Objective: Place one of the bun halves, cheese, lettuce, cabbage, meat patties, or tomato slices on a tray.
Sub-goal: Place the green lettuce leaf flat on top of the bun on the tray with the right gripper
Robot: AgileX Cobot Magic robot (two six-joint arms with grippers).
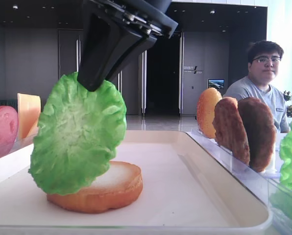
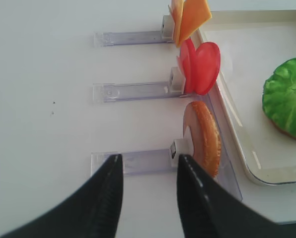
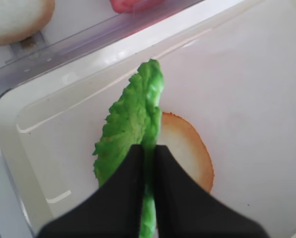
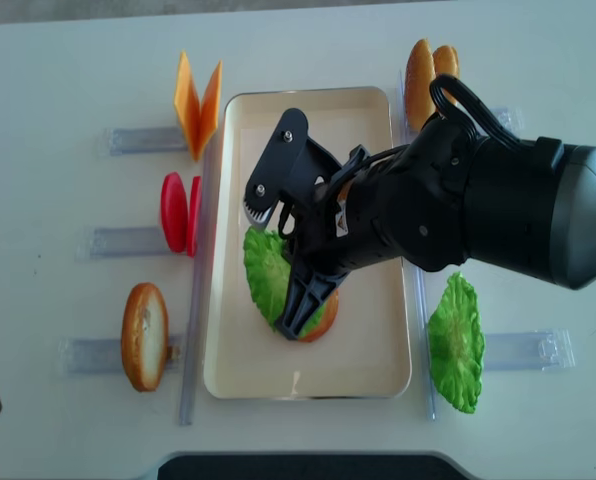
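Observation:
My right gripper [image 3: 149, 148] is shut on the rim of a bright green lettuce [image 3: 133, 119] leaf, which stands nearly on edge. The lettuce [image 1: 80, 132] hangs tilted over a bun half [image 1: 116, 188] that lies flat, pale face up, on the cream tray [image 1: 185, 196]. Its lower edge covers part of the bun half [image 4: 326, 322]; whether they touch I cannot tell. From above, the right gripper [image 4: 298, 320] reaches over the middle of the tray [image 4: 368, 350]. My left gripper [image 2: 148, 157] is open and holds nothing, over bare table beside a clear rack.
Left of the tray, racks hold cheese [image 2: 190, 17], tomato slices [image 2: 202, 67] and a bun half [image 2: 205, 139]. On the right stand two domed bun tops [image 1: 207, 111], two meat patties [image 1: 231, 129] and a second lettuce leaf [image 4: 456, 340]. A person [image 1: 263, 73] sits behind the table.

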